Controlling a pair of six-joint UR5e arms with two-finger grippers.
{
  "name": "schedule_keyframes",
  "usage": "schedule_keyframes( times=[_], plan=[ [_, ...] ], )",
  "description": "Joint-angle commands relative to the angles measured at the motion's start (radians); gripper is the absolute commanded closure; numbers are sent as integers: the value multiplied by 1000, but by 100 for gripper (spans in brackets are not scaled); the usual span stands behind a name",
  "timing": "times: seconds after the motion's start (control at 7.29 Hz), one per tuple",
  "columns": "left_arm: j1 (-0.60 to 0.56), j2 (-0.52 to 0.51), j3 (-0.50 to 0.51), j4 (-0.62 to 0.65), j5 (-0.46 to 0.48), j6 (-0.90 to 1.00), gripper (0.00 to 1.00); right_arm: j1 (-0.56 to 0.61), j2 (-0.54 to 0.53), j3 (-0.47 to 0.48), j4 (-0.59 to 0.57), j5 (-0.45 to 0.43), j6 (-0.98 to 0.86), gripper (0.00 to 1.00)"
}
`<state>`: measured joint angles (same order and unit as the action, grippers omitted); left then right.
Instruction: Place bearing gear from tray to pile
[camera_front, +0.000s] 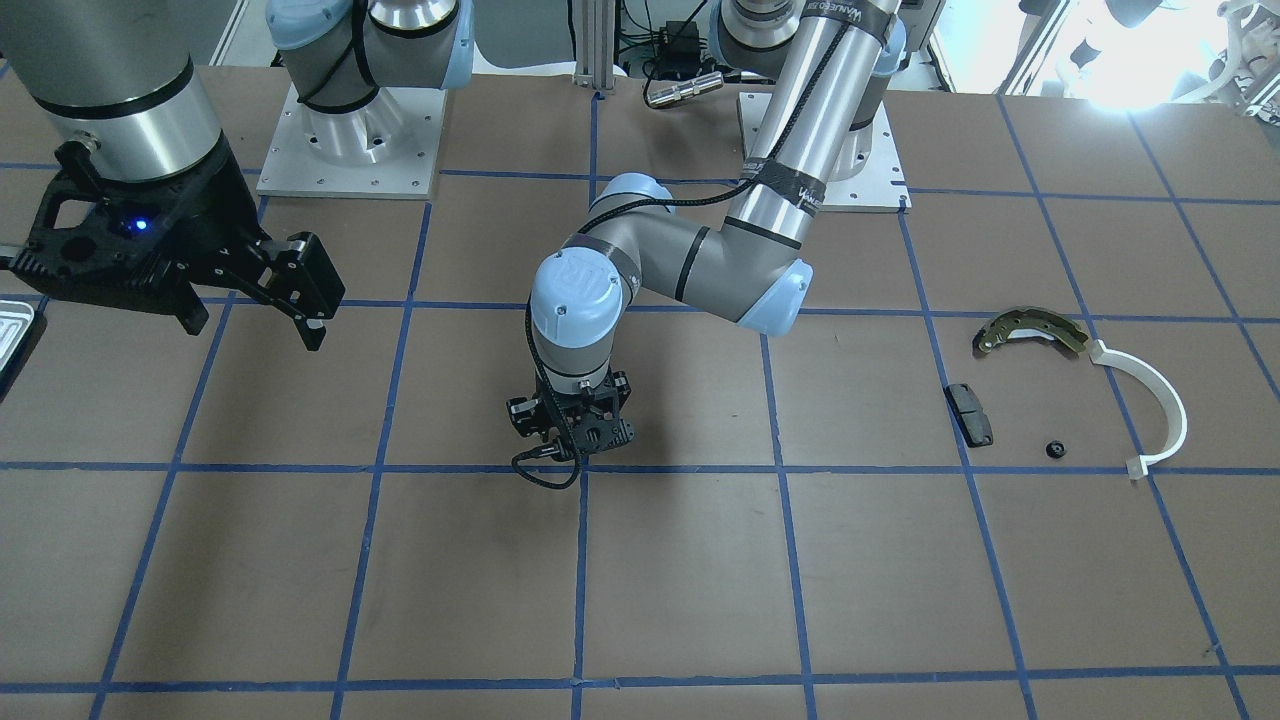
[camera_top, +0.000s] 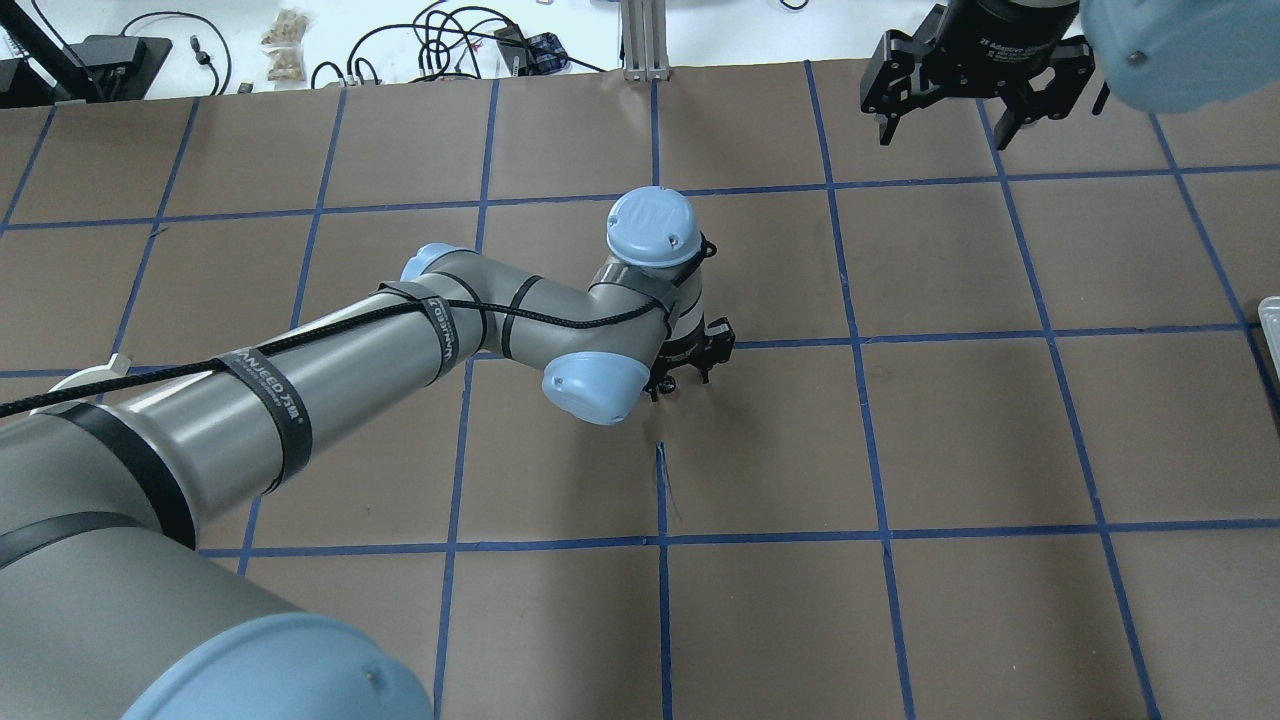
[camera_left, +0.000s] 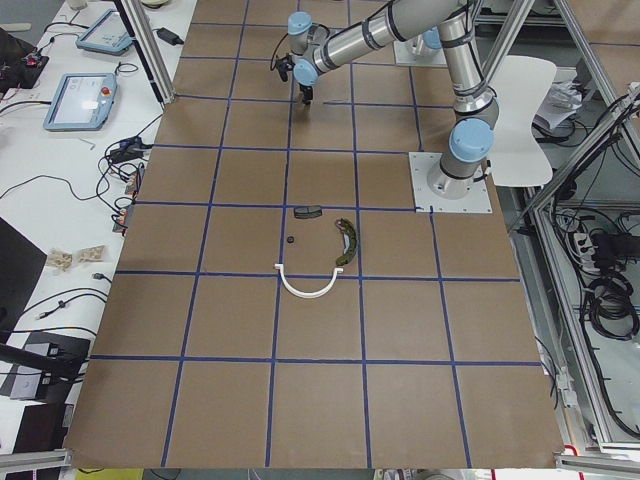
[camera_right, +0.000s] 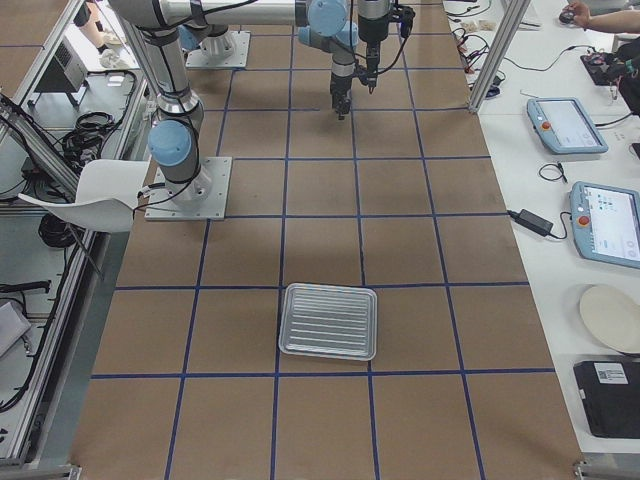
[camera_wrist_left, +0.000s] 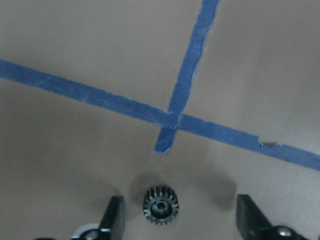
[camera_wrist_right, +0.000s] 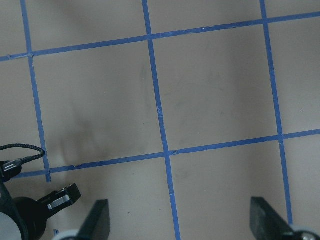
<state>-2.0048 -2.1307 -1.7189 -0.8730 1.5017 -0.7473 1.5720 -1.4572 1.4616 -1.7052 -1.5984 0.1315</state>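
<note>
Tray (camera_right: 328, 321) lower centre, ribbed floor showing. Bearing gear (camera_wrist_left: 161, 205) on table (camera_wrist_left: 75, 40) between spread left gripper (camera_wrist_left: 180, 219) fingers. Right gripper (camera_wrist_right: 181, 222) spread.

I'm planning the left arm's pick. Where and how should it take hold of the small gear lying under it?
Grip the gear across its toothed rim, coming straight down. It lies flat on the table, bore up, so only the rim offers opposing faces. The left gripper is open around it, but the gear sits nearer one finger, so centring first would probably help.
</note>
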Motion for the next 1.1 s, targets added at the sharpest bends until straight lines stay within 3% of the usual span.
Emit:
schedule_keyframes(
  times=[0.0,0.14,0.41,0.96],
  plan=[
    [0,17,-11,-6,0,8,82,0,1,0,-1,2,0,0],
    [1,24,-11,-3,0,9,92,0,1,-1,-1,0,0,0],
    [15,49,-7,-9,99,96,96,0,1,-1,1,0,0,0],
    [386,185,-100,-29,112,762,95,0,1,-1,-1,0,-1,0]
  ],
)
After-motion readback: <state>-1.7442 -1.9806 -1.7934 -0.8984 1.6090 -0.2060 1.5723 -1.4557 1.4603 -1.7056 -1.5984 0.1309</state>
